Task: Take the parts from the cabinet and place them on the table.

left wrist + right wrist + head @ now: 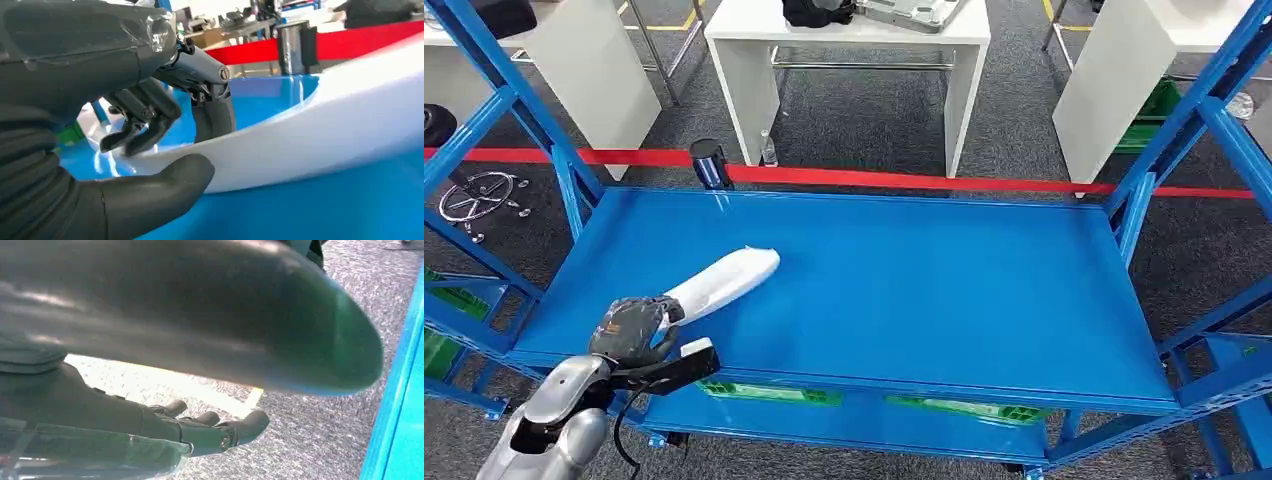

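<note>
Blue steel shelving (pixel 904 290) is filling the head view, its broad top shelf carrying the one white part (pixel 724 282). Beyond the shelf, past a red barrier tape (pixel 904 178), a white table (pixel 849 40) is standing well apart. The part is lying near the shelf's front left corner, its long axis running from that corner diagonally inward toward the shelf's middle. The left hand (pixel 632 330) is sitting at the part's near end, so the part is stretching away from the fingers (pixel 135 125). In the left wrist view the thumb and fingers are curling around that end, apparently gripping it. The right hand (pixel 200 432) is hanging over the carpet beside the shelf's edge, fingers loosely apart and holding nothing, so the left is far nearer.
</note>
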{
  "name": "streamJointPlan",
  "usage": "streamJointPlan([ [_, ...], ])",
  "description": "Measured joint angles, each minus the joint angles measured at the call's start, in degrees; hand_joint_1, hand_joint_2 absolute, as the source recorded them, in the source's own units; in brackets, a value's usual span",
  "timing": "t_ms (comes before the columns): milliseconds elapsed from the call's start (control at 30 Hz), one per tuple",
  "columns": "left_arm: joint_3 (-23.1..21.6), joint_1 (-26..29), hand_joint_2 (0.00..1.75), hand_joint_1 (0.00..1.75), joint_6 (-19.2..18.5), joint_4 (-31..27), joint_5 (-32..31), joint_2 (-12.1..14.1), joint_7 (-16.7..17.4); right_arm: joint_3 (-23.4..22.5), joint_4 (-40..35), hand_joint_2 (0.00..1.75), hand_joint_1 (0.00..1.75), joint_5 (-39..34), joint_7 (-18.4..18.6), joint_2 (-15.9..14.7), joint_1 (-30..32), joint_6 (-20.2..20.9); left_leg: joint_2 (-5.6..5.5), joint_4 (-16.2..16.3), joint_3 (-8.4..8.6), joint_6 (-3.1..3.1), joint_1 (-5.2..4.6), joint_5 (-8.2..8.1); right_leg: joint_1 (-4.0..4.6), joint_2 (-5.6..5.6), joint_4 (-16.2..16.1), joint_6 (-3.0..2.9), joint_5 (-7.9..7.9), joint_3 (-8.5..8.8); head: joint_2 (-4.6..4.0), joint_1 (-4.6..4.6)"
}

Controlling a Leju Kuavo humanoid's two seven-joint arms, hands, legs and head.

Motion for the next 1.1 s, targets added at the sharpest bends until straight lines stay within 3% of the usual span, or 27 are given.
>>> streamJointPlan([
  [33, -0.11, 0.01, 1.75, 1.75, 0.0, 0.17, 0.0, 0.07, -0.09, 0.0, -0.31, 0.0, 0.0, -0.04, 0.02, 0.0, 0.19, 0.0, 0.0, 3.41, -1.7, -0.06, 0.1, -0.75, 0.07, -0.02, 0.01, -0.02, -0.01, -0.01, 0.0, -0.02],
  [67, -0.18, 0.0, 1.75, 1.75, 0.0, 0.33, 0.0, 0.07, -0.09, 0.0, -0.57, 0.0, 0.0, -0.04, 0.18, 0.0, 0.29, -0.02, 0.0, 3.5, -1.8, 0.02, 0.11, -0.07, 0.12, -0.02, 0.01, -0.02, -0.01, 0.03, 0.0, 0.0],
  [100, -0.17, -0.02, 1.75, 1.75, 0.0, 0.37, 0.0, 0.09, -0.09, 0.0, -0.81, 0.0, 0.0, -0.04, 0.24, -0.02, 0.36, 0.0, -0.01, 1.03, -0.68, 0.2, 0.1, 1.73, 0.22, 0.01, 0.01, -0.02, -0.01, 0.09, 0.0, -0.02],
  [133, -0.17, -0.11, 1.75, 1.75, 0.09, 0.39, 0.0, 0.22, -0.11, 0.0, -1.14, 0.0, 0.0, -0.04, 0.29, -0.02, 0.41, 0.0, -0.03, -4.12, 1.85, 0.58, 0.05, 4.5, 0.35, 0.1, 0.0, -0.01, -0.02, 0.18, 0.0, -0.02],
  [167, -0.15, -0.26, 1.75, 1.75, 0.11, 0.39, 0.0, 0.31, -0.11, 0.0, -1.44, 0.0, 0.0, -0.07, 0.33, -0.02, 0.42, 0.0, -0.08, -9.62, 4.61, 1.16, -0.13, 6.97, 0.43, 0.17, -0.03, -0.01, -0.01, 0.29, 0.0, -0.02],
  [200, -0.13, -0.49, 1.75, 1.75, 0.22, 0.37, 0.0, 0.42, -0.11, 0.0, -1.75, 0.0, 0.0, -0.07, 0.42, 0.07, 0.44, -0.02, -0.14, -14.26, 6.85, 2.05, -0.54, 7.97, 0.33, 0.21, -0.07, 0.01, 0.0, 0.29, 0.0, 0.02],
  [233, -0.09, -0.59, 1.75, 1.75, 0.26, 0.37, -0.09, 0.53, -0.13, 0.0, -2.1, 0.0, 0.0, -0.07, 0.55, 0.22, 0.41, -0.02, 0.08, -15.03, 7.32, 2.34, -0.67, 7.33, 0.85, 0.19, 0.02, 0.15, 0.05, -0.01, -0.02, 0.11],
  [300, -0.04, -0.69, 1.75, 1.75, 0.46, 0.37, -0.22, 0.7, -0.26, 0.0, -2.67, 0.0, 0.0, -0.15, 1.01, 0.02, 0.66, -0.04, 0.12, -15.05, 7.05, 2.34, -1.04, 7.42, 0.39, 0.11, -0.08, 0.4, 0.18, -0.12, 0.0, 0.0],
  [367, 0.02, -0.77, 1.75, 1.75, 1.09, -0.06, -0.46, 0.68, -0.61, 0.0, -3.17, 0.0, 0.0, -0.17, 1.2, 0.09, 0.9, -0.02, 0.14, -16.3, 7.93, 2.79, -0.69, 8.2, 0.76, 0.05, -0.28, 0.98, 0.27, -0.05, 0.0, 0.02],
  [400, -0.04, -0.88, 1.75, 1.75, 1.33, -0.26, -0.72, 0.59, -0.66, 0.02, -3.39, 0.0, 0.0, -0.18, 1.29, 0.04, 1.09, -0.04, 0.33, -17.0, 8.18, 2.81, -0.52, 8.62, 0.62, 0.01, 0.9, 0.94, -0.42, -0.81, 0.0, 0.11],
  [433, -0.04, -1.18, 1.75, 1.75, 1.4, -0.37, -0.92, 0.57, -0.7, 0.02, -3.56, 0.0, 0.0, -0.22, 1.33, -0.02, 1.16, -0.04, 0.34, -17.18, 8.11, 3.26, -0.42, 8.9, 0.58, 0.01, 3.8, 0.61, -2.15, -2.11, 0.0, 0.24],
  [500, -0.07, -1.2, 1.75, 1.75, 1.42, -0.44, -1.01, 0.51, -0.72, 0.0, -3.67, 0.0, 0.0, -0.31, 1.44, -0.2, 1.34, -0.11, 0.38, -17.17, 7.83, 3.3, -0.48, 8.94, 0.43, 0.01, 13.43, 0.28, -6.07, -6.69, 0.0, 0.24],
  [533, -0.09, -1.19, 1.75, 1.75, 1.44, -0.44, -1.01, 0.46, -0.74, 0.0, -3.76, 0.0, 0.0, -0.35, 1.51, -0.22, 1.53, -0.11, 0.38, -17.14, 7.74, 3.29, -0.5, 8.94, 0.36, 0.0, 17.39, 0.55, -7.18, -8.6, 0.0, 0.26],
  [567, -0.09, -1.16, 1.75, 1.75, 1.51, -0.44, -1.01, 0.37, -0.74, 0.02, -3.89, 0.0, 0.0, -0.35, 1.64, -0.22, 1.7, -0.11, 0.35, -17.1, 7.75, 3.28, -0.47, 8.94, 0.2, -0.01, 18.41, 1.06, -7.07, -9.12, 0.0, 0.29],
  [600, -0.07, -1.13, 1.75, 1.75, 1.71, -0.55, -1.01, 0.31, -0.81, 0.02, -3.92, 0.0, 0.0, -0.37, 1.68, -0.24, 1.83, -0.11, 0.31, -17.04, 7.81, 3.24, -0.4, 8.91, 0.0, -0.03, 16.59, 1.73, -6.12, -8.25, 0.0, 0.29],
  [633, 0.0, -1.15, 1.75, 1.75, 2.1, -0.74, -1.01, 0.2, -0.96, 0.02, -4.0, 0.0, 0.0, -0.37, 1.68, -0.33, 1.88, -0.11, 0.24, -16.88, 7.83, 3.14, -0.34, 8.85, -0.24, -0.08, 12.46, 2.54, -4.2, -6.24, 0.0, 0.29],
  [700, 0.39, -1.16, 1.75, 1.75, 3.22, -1.75, -0.83, -0.04, -1.36, 0.02, -4.09, 0.0, 0.0, -0.39, 1.68, -0.5, 1.85, -0.11, 0.19, -15.79, 7.58, 2.31, -0.14, 8.24, -0.7, -0.27, 1.43, 3.74, -0.09, -0.88, 0.0, 0.31],
  [767, 0.74, -1.21, 1.75, 1.75, 3.91, -2.89, -0.74, -0.22, -1.57, 0.02, -4.16, 0.0, 0.0, -0.44, 1.77, -0.48, 1.86, -0.09, 0.13, -14.82, 6.8, 1.67, -0.57, 7.74, -0.36, -0.03, 0.69, 1.94, -0.16, -0.71, 0.0, 0.29],
  [833, 0.94, -1.21, 1.75, 1.75, 4.09, -3.63, -0.55, -0.37, -1.68, 0.02, -4.29, 0.0, 0.0, -0.39, 1.77, -0.46, 1.99, -0.09, 0.15, -14.92, 6.72, 1.31, -0.33, 7.98, 0.03, 0.01, 0.72, 1.39, -0.08, -0.88, 0.0, 0.33],
  [900, 1.22, -1.16, 1.75, 1.75, 4.17, -3.98, -0.42, -0.43, -1.71, 0.02, -4.37, 0.0, 0.0, -0.42, 1.79, -0.44, 2.05, -0.09, 0.13, -14.23, 6.1, 0.73, 0.01, 7.24, -0.51, 0.07, 0.52, 0.75, 0.21, -0.75, 0.0, 0.37],
  [933, 1.35, -1.18, 1.75, 1.75, 4.3, -4.22, -0.31, -0.43, -1.77, 0.02, -4.42, 0.0, 0.0, -0.44, 1.77, -0.48, 1.99, -0.09, 0.13, -12.06, 5.28, 0.38, 0.04, 5.63, -0.53, 0.08, 0.52, 0.59, 0.17, -0.75, 0.0, 0.24],
  [1000, 1.77, -1.12, 1.75, 1.75, 5.33, -4.68, 1.86, -0.57, -3.02, 0.02, -4.48, 0.0, 0.0, -0.44, 1.77, -0.46, 1.98, -0.02, 0.12, -2.6, 0.94, -0.16, 0.26, 1.06, -0.49, 0.11, 0.54, 0.36, 0.22, -0.85, 0.0, 0.22],
  [1033, 2.27, -0.76, 1.75, 1.75, 5.9, -5.28, 4.95, -1.06, -4.79, 0.02, -4.48, 0.0, 0.0, -0.44, 1.77, -0.42, 2.05, 0.09, 0.13, 1.96, -1.29, -0.26, 0.35, -0.49, -0.44, 0.11, 0.55, 0.35, 0.22, -0.87, 0.0, 0.24],
  [1067, 3.04, -0.32, 1.75, 1.75, 6.45, -6.3, 9.82, -1.55, -6.98, 0.02, -4.48, 0.0, 0.0, -0.46, 1.77, -0.39, 2.13, 0.18, 0.12, 4.37, -2.56, -0.25, 0.45, -0.73, -0.4, 0.11, 0.55, 0.34, 0.21, -0.87, 0.0, 0.24],
  [1100, 3.72, -0.06, 1.75, 1.75, 6.71, -7.61, 14.97, -2.34, -9.39, 0.02, -4.48, 0.0, 0.0, -0.48, 1.77, -0.37, 2.19, 0.17, 0.13, 3.55, -2.28, -0.18, 0.5, 0.35, -0.4, 0.11, 0.56, 0.34, 0.19, -0.81, 0.0, 0.24],
])
